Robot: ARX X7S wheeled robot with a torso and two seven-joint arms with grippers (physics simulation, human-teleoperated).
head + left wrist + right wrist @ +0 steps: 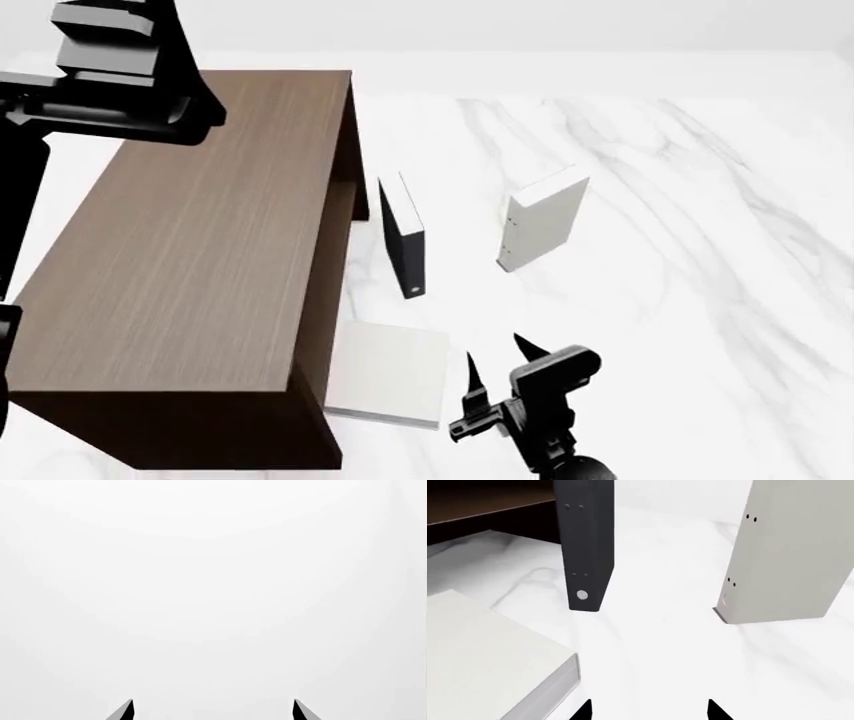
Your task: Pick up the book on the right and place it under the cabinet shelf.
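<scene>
Far left, the left arm [114,70] hangs up at 10 o'clock above the cabinet shelf [200,260]. Its pincer [213,711] is spread wide with nothing in it, and its wrist view is just blank white.

The grey-white book [394,382] lies flat on the marble tabletop [694,250], at the cabinet's 4 o'clock corner and tight against the open side. Can't tell how much of it is tucked under, since the cabinet top hides that edge. To me it looks mostly outside.

Main risk: the right pincer [495,352] sits just at the book's 3 o'clock, open wide and empty. A careless sideways nudge could twist the book so it jams against the cabinet's side panel instead of sliding in.

The thin black book [404,240] stands upright at the book's 12 o'clock, near the opening, so a swinging arm could tip it. The cream book with spine dots [545,220] stands further off at 1 o'clock, less in the way.
</scene>
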